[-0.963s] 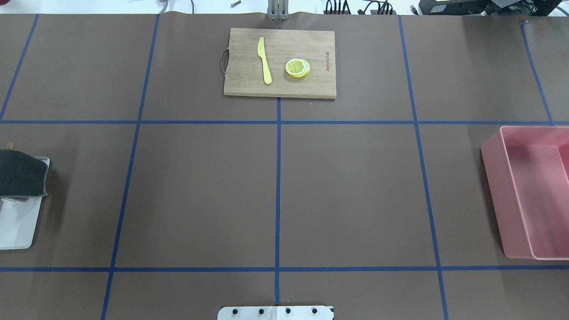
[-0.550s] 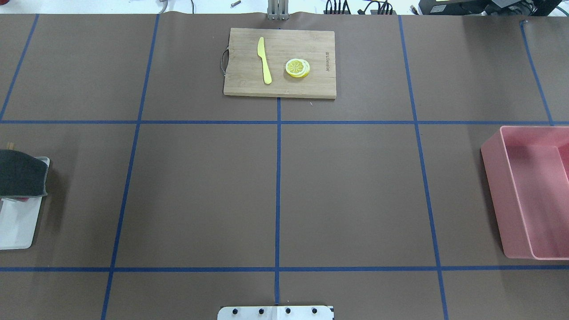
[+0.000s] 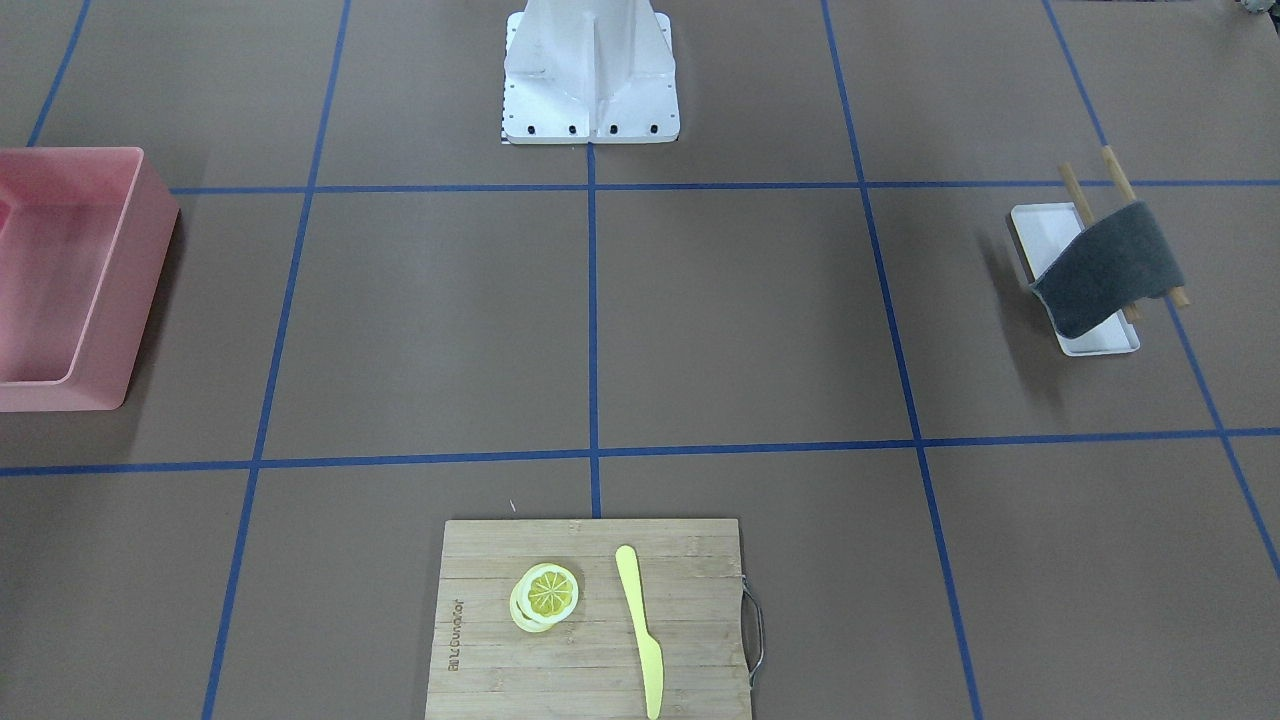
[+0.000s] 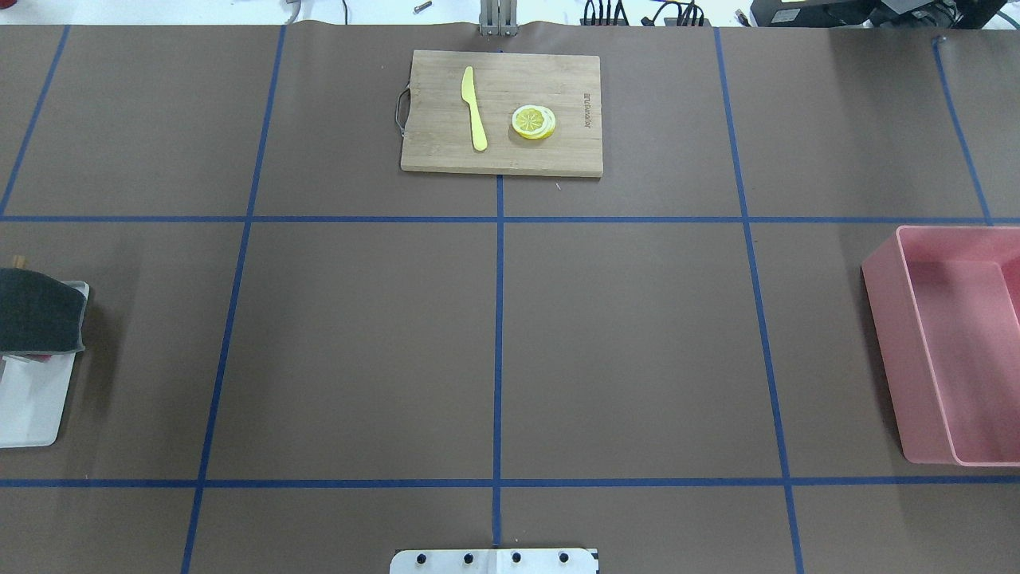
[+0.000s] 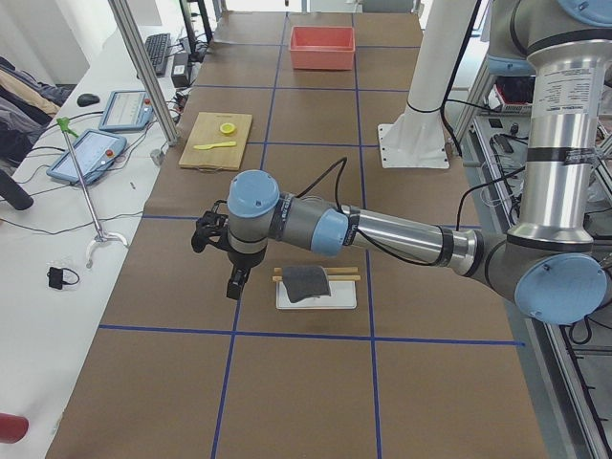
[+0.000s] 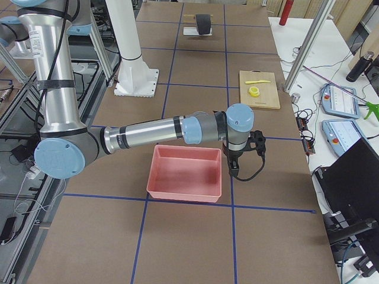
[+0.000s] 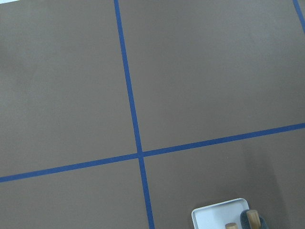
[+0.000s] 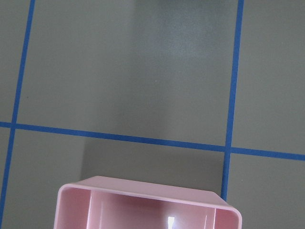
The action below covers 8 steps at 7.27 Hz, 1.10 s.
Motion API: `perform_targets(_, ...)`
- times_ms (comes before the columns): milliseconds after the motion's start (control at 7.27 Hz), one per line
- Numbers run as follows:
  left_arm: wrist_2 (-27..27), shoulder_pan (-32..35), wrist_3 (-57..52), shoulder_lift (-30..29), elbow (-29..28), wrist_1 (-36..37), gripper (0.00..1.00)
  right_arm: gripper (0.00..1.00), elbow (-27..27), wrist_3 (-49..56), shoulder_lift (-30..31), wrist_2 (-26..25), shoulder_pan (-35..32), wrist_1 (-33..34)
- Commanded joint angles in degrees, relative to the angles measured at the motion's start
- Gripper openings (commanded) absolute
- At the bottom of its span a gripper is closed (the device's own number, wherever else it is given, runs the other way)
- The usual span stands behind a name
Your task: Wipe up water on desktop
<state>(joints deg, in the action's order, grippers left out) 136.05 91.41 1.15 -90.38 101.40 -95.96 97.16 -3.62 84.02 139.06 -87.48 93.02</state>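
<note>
The desktop [image 4: 358,343] is a matte brown tabletop marked off by blue tape lines; I see no water on it. A dark grey cloth [image 3: 1105,265] hangs over two wooden sticks above a white tray [image 3: 1040,230] on my left side. My left gripper [image 5: 236,283] shows only in the exterior left view, hovering just beyond the cloth [image 5: 304,282]; I cannot tell whether it is open or shut. My right gripper [image 6: 233,168] shows only in the exterior right view, by the far edge of the pink bin [image 6: 183,192]; I cannot tell its state either.
A bamboo cutting board [image 4: 558,151] at the far middle carries a yellow knife [image 4: 475,112] and a lemon slice [image 4: 532,122]. The pink bin [image 4: 884,319] stands at the right edge. The robot's base [image 3: 590,70] is at the near middle.
</note>
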Motion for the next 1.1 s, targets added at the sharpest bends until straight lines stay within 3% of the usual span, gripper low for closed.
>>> perform_targets(0,3.0,0.0,-0.1,0.1,0.1,0.0,0.98,1.0,0.0,-0.5,-0.6,-0.2,0.1,-0.2)
perform_targets(412,0.9,-1.8,3.3,-0.7,0.6,-2.1,0.98,1.0,3.3,-0.7,0.0,1.2,0.9,-0.3)
perform_targets(550,0.8,-1.9,3.6,0.5,4.0,-1.6,0.98,1.0,3.1,-0.8,0.1,1.7,1.0,-0.6)
perform_targets(962,2.5,-4.4,4.3,0.0,1.5,-1.9,0.98,1.0,3.3,-0.8,0.0,1.7,1.0,-0.6)
